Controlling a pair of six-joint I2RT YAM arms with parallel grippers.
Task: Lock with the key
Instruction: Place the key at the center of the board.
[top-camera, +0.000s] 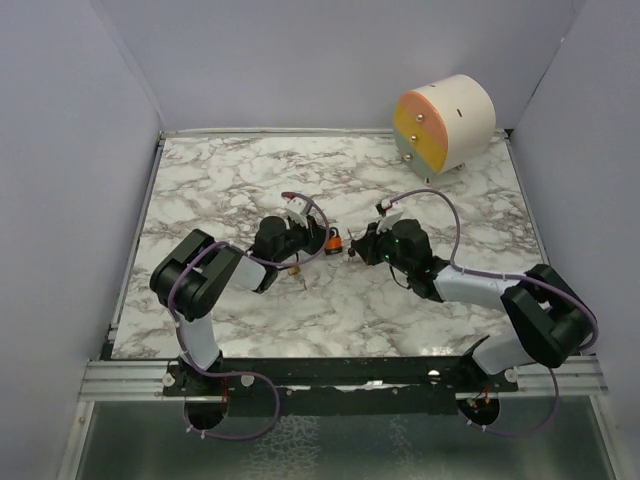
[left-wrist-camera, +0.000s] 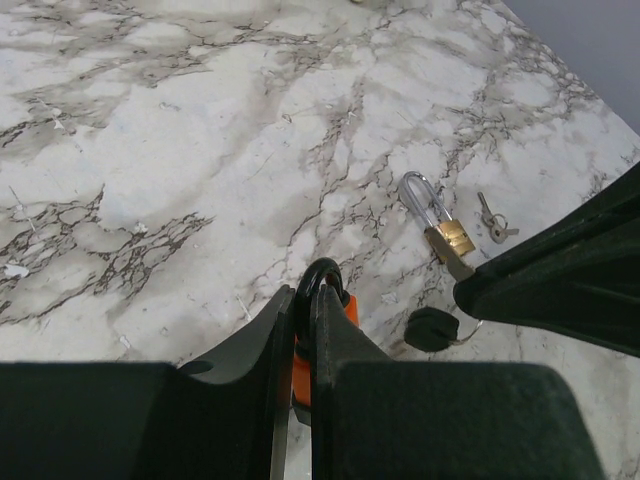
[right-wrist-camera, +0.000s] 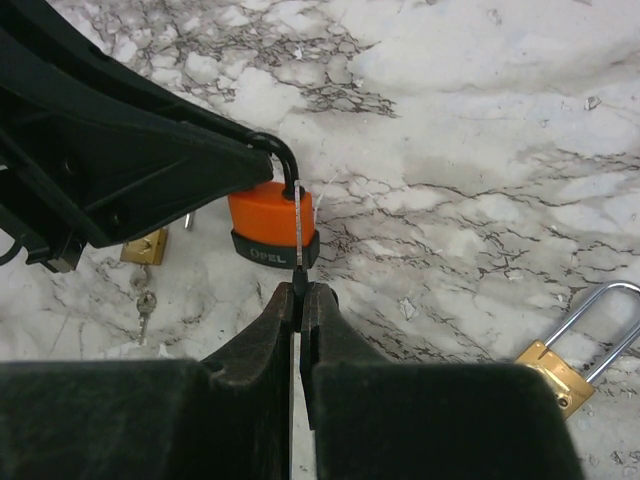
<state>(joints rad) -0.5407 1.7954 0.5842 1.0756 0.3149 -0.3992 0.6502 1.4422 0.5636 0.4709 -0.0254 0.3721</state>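
An orange padlock (right-wrist-camera: 265, 212) with a black base and black shackle (left-wrist-camera: 322, 275) is held off the marble table (top-camera: 240, 180). My left gripper (left-wrist-camera: 305, 295) is shut on the shackle; it also shows in the top view (top-camera: 318, 240). My right gripper (right-wrist-camera: 300, 290) is shut on a key (right-wrist-camera: 299, 225) by its black head. The thin blade points up across the padlock's right side. I cannot tell whether it is in the keyhole. In the top view my right gripper (top-camera: 355, 248) is just right of the padlock (top-camera: 333, 241). A second black-headed key (left-wrist-camera: 432, 328) hangs on a ring.
A brass long-shackle padlock (left-wrist-camera: 445, 232) with small keys (left-wrist-camera: 492, 222) lies on the table beyond the grippers. Another brass padlock (right-wrist-camera: 565, 365) lies to my right gripper's right. A cream cylinder with an orange and yellow face (top-camera: 445, 125) stands at the back right. Walls enclose the table.
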